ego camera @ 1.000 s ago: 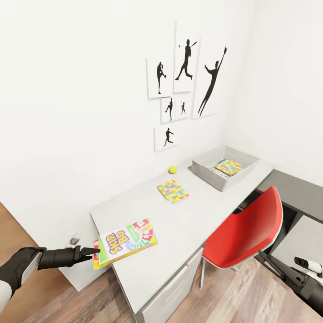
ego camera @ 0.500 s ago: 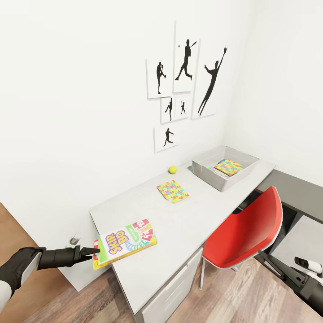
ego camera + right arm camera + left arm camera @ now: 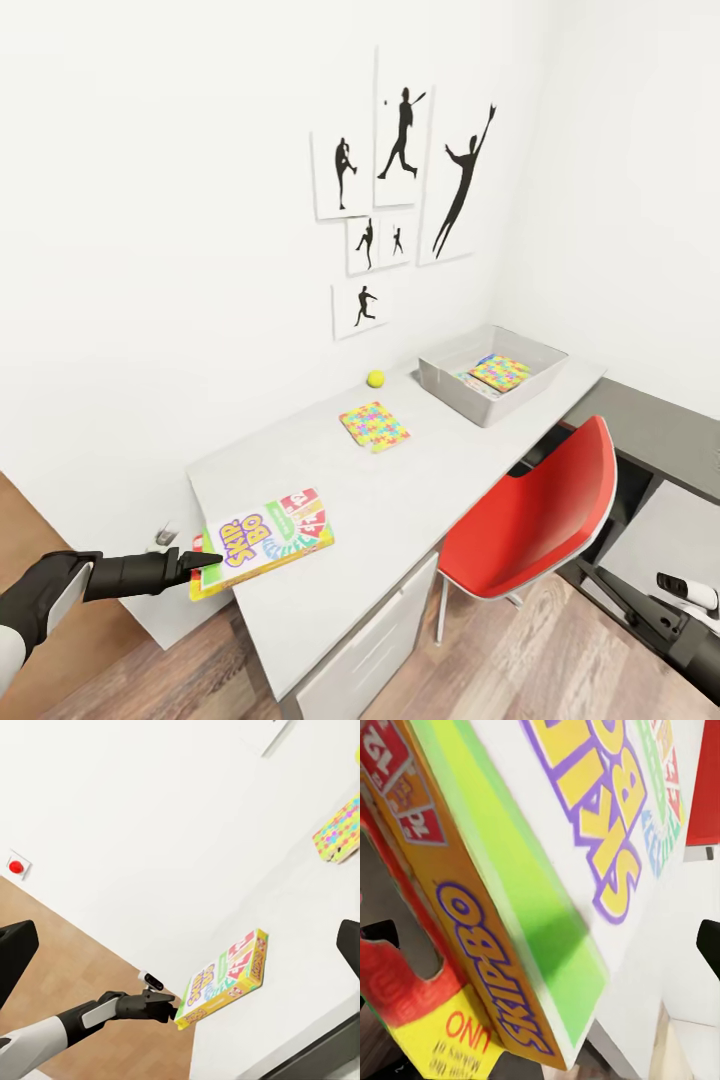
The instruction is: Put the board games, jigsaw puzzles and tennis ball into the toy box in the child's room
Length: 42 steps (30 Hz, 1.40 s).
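A white-and-green Skip-Bo board game (image 3: 268, 535) lies on a yellow-and-red one (image 3: 200, 590), the stack overhanging the near end of the table (image 3: 420, 490). My left gripper (image 3: 208, 566) is open, its fingers (image 3: 709, 945) on either side of the stack's overhanging edge. Up close, the Skip-Bo box (image 3: 585, 855) lies over the yellow box (image 3: 442, 1027). Farther along the table lie one jigsaw puzzle (image 3: 373, 426) and the tennis ball (image 3: 375, 378). The toy box (image 3: 452, 385) holds another jigsaw puzzle (image 3: 498, 372). My right gripper is open and empty, its fingers (image 3: 16, 956) wide apart.
A red chair (image 3: 530, 515) is pushed in at the table's front, near the toy box. White drawers (image 3: 370, 650) sit under the near end. A dark-grey-topped cabinet (image 3: 660, 420) stands at the right. Sports pictures (image 3: 400, 190) hang above. Wood floor (image 3: 100, 670) lies below the left gripper.
The camera has moved, shifting table and stack slightly left in the picture. My left gripper now reaches a little further over the stack's edge. The toys on the table stay put.
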Tool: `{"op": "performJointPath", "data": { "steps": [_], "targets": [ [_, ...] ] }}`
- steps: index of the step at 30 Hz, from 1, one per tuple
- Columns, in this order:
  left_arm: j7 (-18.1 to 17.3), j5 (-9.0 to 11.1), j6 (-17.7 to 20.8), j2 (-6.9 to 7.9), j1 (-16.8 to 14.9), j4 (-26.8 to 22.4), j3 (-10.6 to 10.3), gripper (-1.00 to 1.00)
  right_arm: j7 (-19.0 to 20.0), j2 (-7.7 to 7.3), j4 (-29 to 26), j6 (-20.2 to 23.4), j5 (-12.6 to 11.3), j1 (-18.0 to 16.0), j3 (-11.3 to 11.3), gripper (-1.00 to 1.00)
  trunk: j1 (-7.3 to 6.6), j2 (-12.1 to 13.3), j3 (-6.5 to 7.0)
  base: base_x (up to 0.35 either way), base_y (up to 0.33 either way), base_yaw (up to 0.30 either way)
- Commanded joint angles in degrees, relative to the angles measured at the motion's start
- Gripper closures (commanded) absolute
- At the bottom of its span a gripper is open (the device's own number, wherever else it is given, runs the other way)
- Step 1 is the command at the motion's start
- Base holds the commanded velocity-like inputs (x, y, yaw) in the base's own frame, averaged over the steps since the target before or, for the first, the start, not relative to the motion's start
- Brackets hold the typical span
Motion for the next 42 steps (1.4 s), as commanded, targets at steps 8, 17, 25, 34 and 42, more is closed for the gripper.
{"op": "performJointPath", "data": {
  "steps": [8,17,25,34,42],
  "targets": [
    [0.1,0.2,0.6,0.03,0.0,0.0,-0.1,-1.00,-0.1,-0.01,0.0,0.4,-0.4,0.0,0.0,-1.00,0.01,0.0,-0.05,0.000,-0.017,0.000],
    [0.2,0.2,0.7,0.03,0.0,0.0,0.0,-1.00,-0.1,-0.02,0.0,0.5,-0.4,0.0,0.0,-1.00,0.01,0.0,-0.05,0.000,-0.001,0.000],
    [0.2,0.2,0.6,0.03,0.0,0.0,0.0,-1.00,-0.1,-0.01,0.0,0.4,-0.4,0.0,0.0,-1.00,0.01,0.0,-0.05,0.000,0.000,0.000],
    [0.2,0.3,0.6,0.01,0.0,0.0,0.0,-1.00,-0.1,-0.01,0.0,0.4,-0.4,0.0,0.0,-1.00,0.01,0.0,-0.05,0.000,0.000,0.000],
    [-0.1,0.3,0.5,0.03,0.0,-0.1,-0.1,1.00,-0.1,-0.01,0.0,0.4,-0.3,0.0,0.1,-1.00,0.01,0.0,-0.05,0.000,0.000,0.000]
  ]
}}
